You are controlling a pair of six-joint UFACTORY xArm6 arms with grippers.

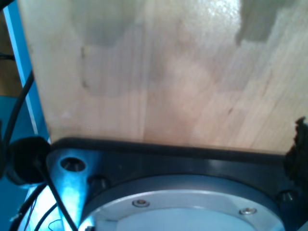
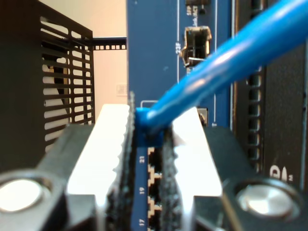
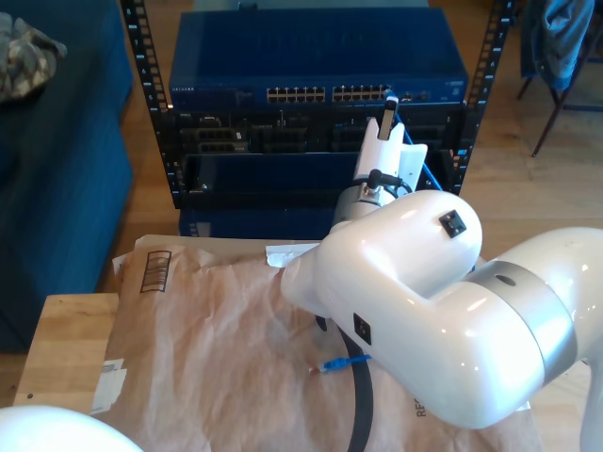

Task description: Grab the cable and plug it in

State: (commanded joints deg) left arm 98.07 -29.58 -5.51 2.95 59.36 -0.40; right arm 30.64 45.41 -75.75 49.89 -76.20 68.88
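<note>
My second gripper (image 2: 149,120) is shut on the small blue plug (image 2: 143,126) of the cable (image 2: 231,57), which leads up and away from the jaws. Right behind the plug are the numbered ports (image 2: 155,166) of the blue switch (image 2: 154,48). In the exterior view, my second gripper (image 3: 388,105) is held up against the right end of the port row (image 3: 330,94) on the blue switch (image 3: 311,56). The cable's other plug (image 3: 332,365) lies on the brown paper (image 3: 217,358). The first wrist view faces a wooden tabletop (image 1: 159,72) and a black and metal arm base (image 1: 183,192).
The switch sits atop a black rack (image 3: 141,85) with dark units (image 3: 264,141) below it. A thick black printed line crosses the paper. A blue sofa (image 3: 57,179) stands at the exterior view's left. Part of a white arm (image 3: 38,435) shows at that view's lower left corner.
</note>
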